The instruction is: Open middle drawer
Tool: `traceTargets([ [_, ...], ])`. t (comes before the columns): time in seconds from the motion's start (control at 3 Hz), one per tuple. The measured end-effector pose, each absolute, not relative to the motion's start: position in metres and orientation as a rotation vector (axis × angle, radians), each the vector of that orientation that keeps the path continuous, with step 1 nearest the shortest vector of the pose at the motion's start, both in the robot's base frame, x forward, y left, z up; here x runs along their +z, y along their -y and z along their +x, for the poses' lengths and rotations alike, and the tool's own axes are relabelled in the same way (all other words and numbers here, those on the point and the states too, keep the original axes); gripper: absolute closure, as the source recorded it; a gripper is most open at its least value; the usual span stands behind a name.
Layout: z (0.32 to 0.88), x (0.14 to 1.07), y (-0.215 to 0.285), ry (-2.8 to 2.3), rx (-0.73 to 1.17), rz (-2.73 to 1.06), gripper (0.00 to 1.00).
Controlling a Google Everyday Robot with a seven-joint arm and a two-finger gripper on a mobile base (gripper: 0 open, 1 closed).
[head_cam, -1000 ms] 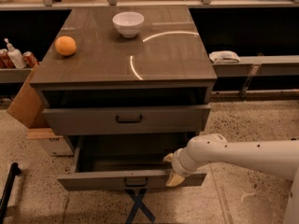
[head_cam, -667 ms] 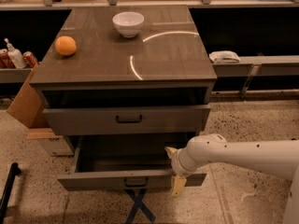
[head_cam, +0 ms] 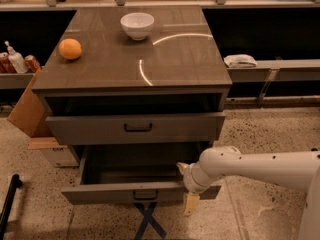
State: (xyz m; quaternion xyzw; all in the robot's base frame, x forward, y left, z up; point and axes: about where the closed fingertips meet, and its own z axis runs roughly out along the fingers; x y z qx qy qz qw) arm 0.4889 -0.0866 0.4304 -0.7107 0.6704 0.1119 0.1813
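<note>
The middle drawer [head_cam: 100, 194] is pulled well out at the bottom of the cabinet, showing its dark inside and a small dark bar handle [head_cam: 145, 195]. My gripper [head_cam: 186, 185] is at the right end of this drawer's front, on the white arm [head_cam: 250, 166] coming in from the right. One pale finger [head_cam: 181, 168] is behind the front over the drawer's inside. The other finger [head_cam: 190, 204] hangs in front of and below it. The fingers stand apart, holding nothing. The drawer above [head_cam: 90, 129] is a little out. Any drawer below is hidden.
An orange [head_cam: 70, 49] and a white bowl [head_cam: 137, 25] sit on the cabinet top [head_cam: 175, 64]. A cardboard box [head_cam: 27, 111] stands left of the cabinet. Blue tape [head_cam: 148, 221] marks the floor in front. A shelf on the right holds a white cloth [head_cam: 241, 60].
The fingers have spread apart, the outer one dropping below the drawer front. The drawer stays pulled out as before.
</note>
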Motion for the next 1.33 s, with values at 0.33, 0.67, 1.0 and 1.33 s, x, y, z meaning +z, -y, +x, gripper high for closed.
traceTargets([
  [0.33,0.478,0.415,0.087,-1.934,0.363,-2.022,0.0],
  [0.67,0.473,0.409,0.085,-1.947,0.376,-2.042,0.18],
  [1.0,0.47,0.411,0.083,-1.947,0.367,-2.063,0.43],
  [1.33,0.467,0.414,0.083,-1.943,0.36,-2.074,0.65],
])
